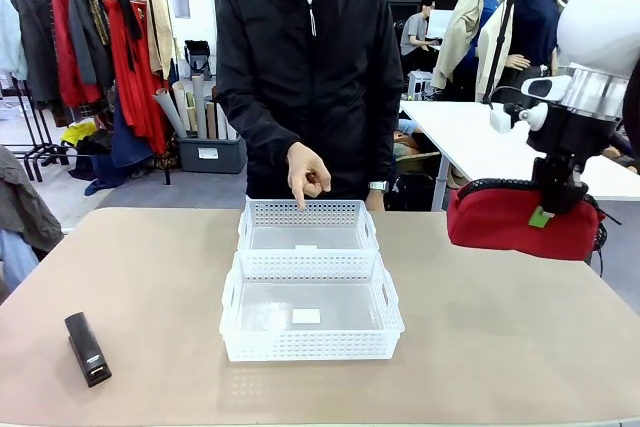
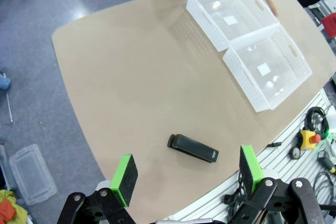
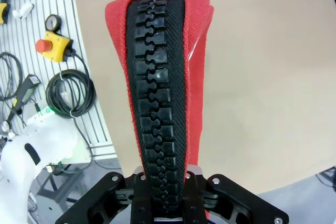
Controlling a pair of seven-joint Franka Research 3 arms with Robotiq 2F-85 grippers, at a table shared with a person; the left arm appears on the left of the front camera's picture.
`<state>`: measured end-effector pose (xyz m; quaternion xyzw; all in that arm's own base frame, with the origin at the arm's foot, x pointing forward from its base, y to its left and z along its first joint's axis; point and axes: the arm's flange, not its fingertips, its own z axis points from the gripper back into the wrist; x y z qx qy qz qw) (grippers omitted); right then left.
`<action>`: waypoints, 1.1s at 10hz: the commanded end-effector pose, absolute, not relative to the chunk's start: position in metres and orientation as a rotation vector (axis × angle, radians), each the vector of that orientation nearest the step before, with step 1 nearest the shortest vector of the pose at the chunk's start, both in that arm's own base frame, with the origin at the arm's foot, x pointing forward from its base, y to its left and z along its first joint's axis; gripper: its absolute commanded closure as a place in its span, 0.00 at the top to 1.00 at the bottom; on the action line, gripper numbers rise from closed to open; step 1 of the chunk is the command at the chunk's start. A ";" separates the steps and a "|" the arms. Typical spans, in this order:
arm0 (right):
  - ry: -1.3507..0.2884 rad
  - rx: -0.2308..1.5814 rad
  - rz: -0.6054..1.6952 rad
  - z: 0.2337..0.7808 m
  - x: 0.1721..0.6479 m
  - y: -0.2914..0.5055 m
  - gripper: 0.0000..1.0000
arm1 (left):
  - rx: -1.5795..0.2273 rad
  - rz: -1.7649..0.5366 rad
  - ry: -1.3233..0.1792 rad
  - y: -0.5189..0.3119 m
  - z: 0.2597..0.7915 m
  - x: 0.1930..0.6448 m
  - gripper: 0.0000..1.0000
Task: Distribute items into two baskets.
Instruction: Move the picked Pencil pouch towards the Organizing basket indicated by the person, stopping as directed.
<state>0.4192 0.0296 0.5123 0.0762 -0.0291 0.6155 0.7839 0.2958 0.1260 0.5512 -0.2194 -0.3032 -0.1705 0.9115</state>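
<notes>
One pouch — within right claw

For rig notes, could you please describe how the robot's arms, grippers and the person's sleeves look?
The right arm is white with a silver ring; the right gripper is black, the left gripper black with green pads. The person wears black jacket sleeves and a wristwatch.

Bright, even light, soft shadows; wrist views bend at edges.
</notes>
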 end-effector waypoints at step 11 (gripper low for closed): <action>-0.100 0.153 1.410 0.477 0.379 0.104 0.00 | -0.463 -0.361 -0.634 0.125 0.551 0.296 1.00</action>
